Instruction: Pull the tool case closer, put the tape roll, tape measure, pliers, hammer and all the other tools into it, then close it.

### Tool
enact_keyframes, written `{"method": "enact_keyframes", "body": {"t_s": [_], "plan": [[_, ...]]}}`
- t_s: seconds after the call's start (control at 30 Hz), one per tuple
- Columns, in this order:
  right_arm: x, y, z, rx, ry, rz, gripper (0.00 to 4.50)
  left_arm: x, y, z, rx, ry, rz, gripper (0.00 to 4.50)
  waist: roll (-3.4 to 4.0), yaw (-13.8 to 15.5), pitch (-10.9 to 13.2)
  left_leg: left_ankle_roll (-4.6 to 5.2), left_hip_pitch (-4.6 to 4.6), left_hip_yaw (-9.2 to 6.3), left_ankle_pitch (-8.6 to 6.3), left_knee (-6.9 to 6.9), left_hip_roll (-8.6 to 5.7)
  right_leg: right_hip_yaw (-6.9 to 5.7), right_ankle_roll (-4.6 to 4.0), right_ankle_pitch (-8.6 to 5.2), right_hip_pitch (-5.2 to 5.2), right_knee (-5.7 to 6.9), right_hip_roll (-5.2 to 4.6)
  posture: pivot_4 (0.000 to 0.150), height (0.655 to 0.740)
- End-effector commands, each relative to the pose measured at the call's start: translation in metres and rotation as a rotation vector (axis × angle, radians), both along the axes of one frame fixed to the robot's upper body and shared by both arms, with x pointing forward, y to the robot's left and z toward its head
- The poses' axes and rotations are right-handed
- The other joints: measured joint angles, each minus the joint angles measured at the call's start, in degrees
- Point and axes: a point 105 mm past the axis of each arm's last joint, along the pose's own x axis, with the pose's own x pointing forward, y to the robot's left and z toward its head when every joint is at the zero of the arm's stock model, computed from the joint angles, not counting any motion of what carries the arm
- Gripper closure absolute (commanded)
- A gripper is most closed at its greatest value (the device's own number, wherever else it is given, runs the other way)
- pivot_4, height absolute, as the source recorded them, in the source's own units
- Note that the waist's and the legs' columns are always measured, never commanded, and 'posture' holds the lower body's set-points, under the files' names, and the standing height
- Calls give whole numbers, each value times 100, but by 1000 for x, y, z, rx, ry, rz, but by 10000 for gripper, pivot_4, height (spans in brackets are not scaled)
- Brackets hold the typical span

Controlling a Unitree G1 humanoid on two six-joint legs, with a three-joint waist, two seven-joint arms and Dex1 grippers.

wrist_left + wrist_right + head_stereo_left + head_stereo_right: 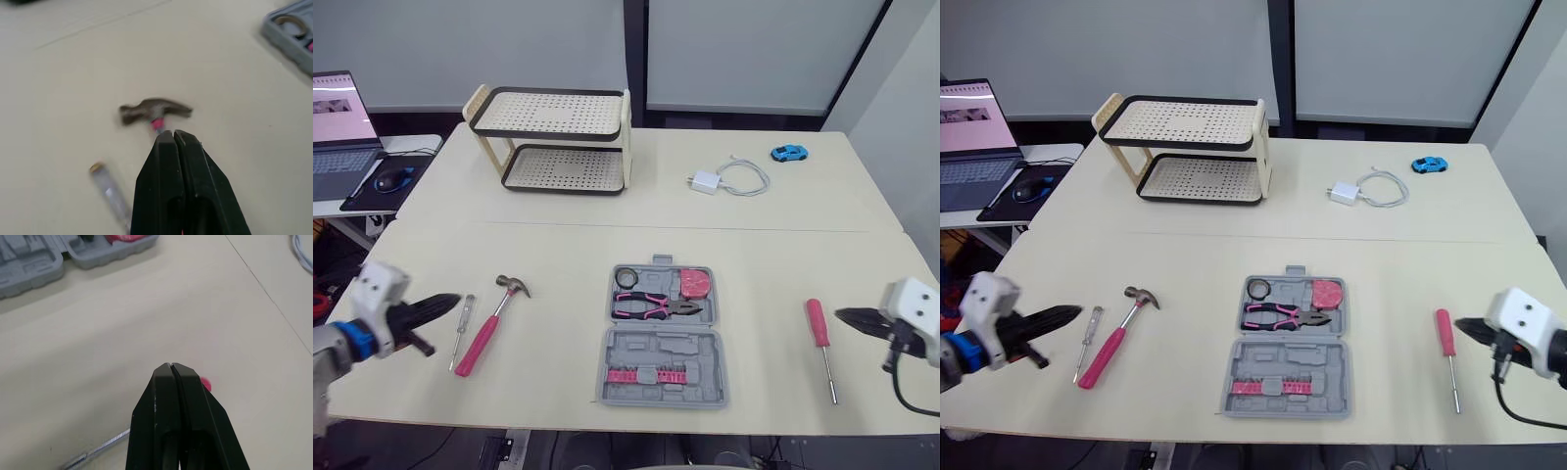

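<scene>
Two grippers sit at the near corners of the table (558,245), and both have their fingers pressed together, grasping nothing. The left gripper (453,300) points inward at the far end of a small clear-handled screwdriver (460,331) and is just beside it. The hammer (490,325) lies one step further in, its pink handle angled toward the near edge. From the left wrist, the hammer's steel head lies just past the closed fingertips. The right gripper (843,315) points at a red-handled screwdriver (818,328), near it but apart. That screwdriver lies with its shaft toward the near edge.

Between the two arms, near the front edge, the grey tool case (656,345) lies open and flat, well apart from either gripper. Its far half holds the black tape roll (626,277) at the left, the pink tape measure (693,283) at the right, and the pliers (656,306) across below them. The near half holds a row of pink bits (646,375). The hammer and both screwdrivers lie outside the case.

Further back stand a two-shelf rack (548,116), a white charger (703,182) with its coiled cable (746,178), and a blue toy car (789,153). A laptop (337,137) and a mouse (393,180) sit on a side desk to the left.
</scene>
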Motion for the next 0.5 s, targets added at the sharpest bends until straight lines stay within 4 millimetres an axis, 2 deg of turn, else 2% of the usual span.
{"method": "enact_keyframes", "body": {"t_s": [0.03,0.1,0.23,0.33,0.43,0.5], "plan": [[-10,-16,8,-40,-1,-18,45000,-21,35,5,7,10,133,38473,-3,1,1,0,0,2,0,0,0,1,0,0,0,-1,-1,1500,7350],[-14,-22,7,-40,17,-35,45000,-31,45,2,5,37,171,32731,-8,0,3,0,1,3,0,0,0,1,5,-4,0,-1,-1,1500,7350],[-29,-34,3,-32,117,-59,37388,-60,69,-8,-6,127,259,20156,-10,-1,3,-1,4,4,0,-2,1,1,14,-17,0,-1,-1,1500,7350],[-35,-45,3,-48,149,-81,30083,-70,72,-13,-26,160,278,10242,-14,-2,2,-2,4,6,-1,-3,1,2,16,-21,0,0,-2,1500,7350],[-34,-45,5,-45,149,-76,23340,-70,70,-14,-39,158,282,457,-15,-2,1,-2,5,7,-1,-4,1,2,16,-22,0,-1,-3,1500,7350],[-32,-43,5,-41,149,-73,19169,-71,67,-16,-46,160,281,0,-15,-2,1,-2,5,7,-1,-5,2,1,15,-22,0,-1,-3,1500,7350]]}}
